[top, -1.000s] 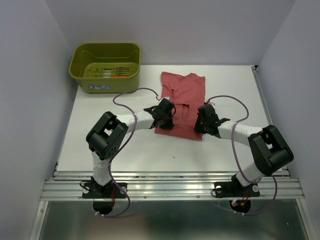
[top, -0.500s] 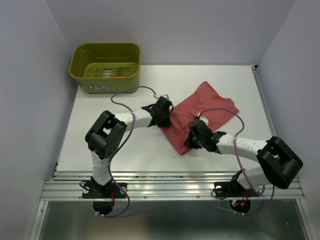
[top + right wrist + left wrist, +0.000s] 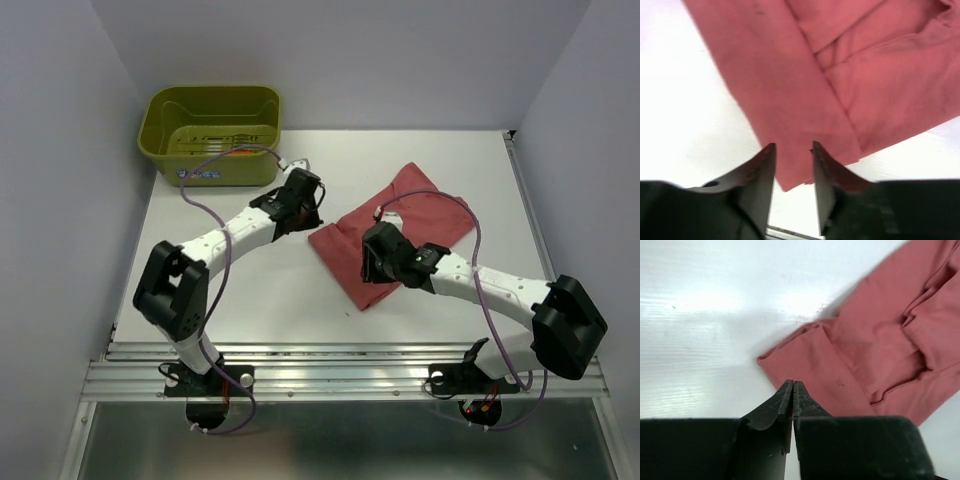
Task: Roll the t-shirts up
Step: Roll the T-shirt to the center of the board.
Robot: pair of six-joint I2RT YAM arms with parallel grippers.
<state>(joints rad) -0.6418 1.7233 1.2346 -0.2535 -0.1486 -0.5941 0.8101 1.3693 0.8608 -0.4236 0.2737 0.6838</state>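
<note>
The muted rose-red t-shirt (image 3: pixel 400 235) lies folded in a long strip, set diagonally across the middle of the table. My left gripper (image 3: pixel 305 207) is shut and empty, just up and left of the shirt's left corner; in the left wrist view its tips (image 3: pixel 793 384) hover at that corner of the shirt (image 3: pixel 880 335). My right gripper (image 3: pixel 371 266) is open over the shirt's near end; in the right wrist view its tips (image 3: pixel 792 146) straddle the cloth (image 3: pixel 805 70) without holding it. The orange-red shirt does not show as a roll anywhere.
The olive-green basket (image 3: pixel 165 125) stands at the back left corner, close behind my left arm, with only a small orange streak on its floor. Grey walls close in on the left, right and back. A metal rail (image 3: pixel 340 360) runs along the near edge.
Both grippers swung the shirt from straight to diagonal. Then my left gripper let go and drew back up-left toward the basket. My right gripper opened and sits over the shirt's near end.
</note>
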